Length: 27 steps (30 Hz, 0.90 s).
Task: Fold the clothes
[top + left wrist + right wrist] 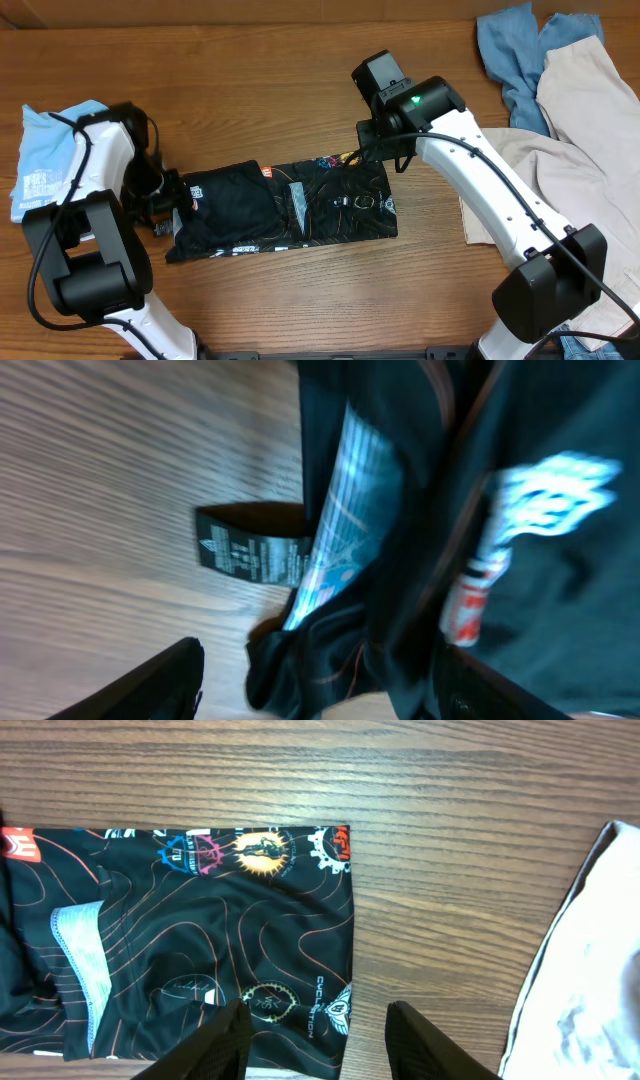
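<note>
The black garment [290, 210] with thin orange contour lines lies folded flat in the middle of the table. My left gripper [168, 208] is at its left end. In the left wrist view it [320, 695] stands open, and a bunched black fold [330, 655] lies loose between the fingers [150, 685]. A red label [470, 600] and a black care tag [250, 555] show there. My right gripper [373, 152] hovers over the garment's far right corner. It [318, 1045] is open above the garment's edge [300, 950] and holds nothing.
A light blue garment [45, 155] lies at the far left beside the left arm. A blue garment [515, 50] and a large beige one [585, 140] are piled at the right; the beige edge [590, 950] is near the right gripper.
</note>
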Each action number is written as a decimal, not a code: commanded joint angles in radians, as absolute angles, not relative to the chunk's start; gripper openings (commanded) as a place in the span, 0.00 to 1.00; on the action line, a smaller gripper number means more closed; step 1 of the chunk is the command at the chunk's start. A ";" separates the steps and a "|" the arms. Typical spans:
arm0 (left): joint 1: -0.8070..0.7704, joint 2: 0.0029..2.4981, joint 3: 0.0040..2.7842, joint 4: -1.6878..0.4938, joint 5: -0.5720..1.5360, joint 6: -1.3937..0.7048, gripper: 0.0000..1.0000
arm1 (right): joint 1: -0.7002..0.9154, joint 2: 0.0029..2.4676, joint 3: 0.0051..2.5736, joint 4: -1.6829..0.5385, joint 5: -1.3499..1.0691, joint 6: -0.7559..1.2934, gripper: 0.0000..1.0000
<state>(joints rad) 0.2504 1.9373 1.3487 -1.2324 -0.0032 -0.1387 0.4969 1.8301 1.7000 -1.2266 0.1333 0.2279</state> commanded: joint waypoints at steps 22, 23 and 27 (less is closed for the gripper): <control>0.281 1.901 1.200 -1.085 0.104 -0.112 0.04 | 0.459 1.830 1.708 -1.220 0.123 0.258 0.46; 0.296 1.895 1.238 -1.118 0.099 -0.112 0.04 | 0.447 1.830 1.708 -1.218 0.126 0.270 0.46; 0.368 1.884 1.399 -1.232 0.075 -0.112 0.05 | 0.392 1.830 1.708 -1.219 0.126 0.270 0.46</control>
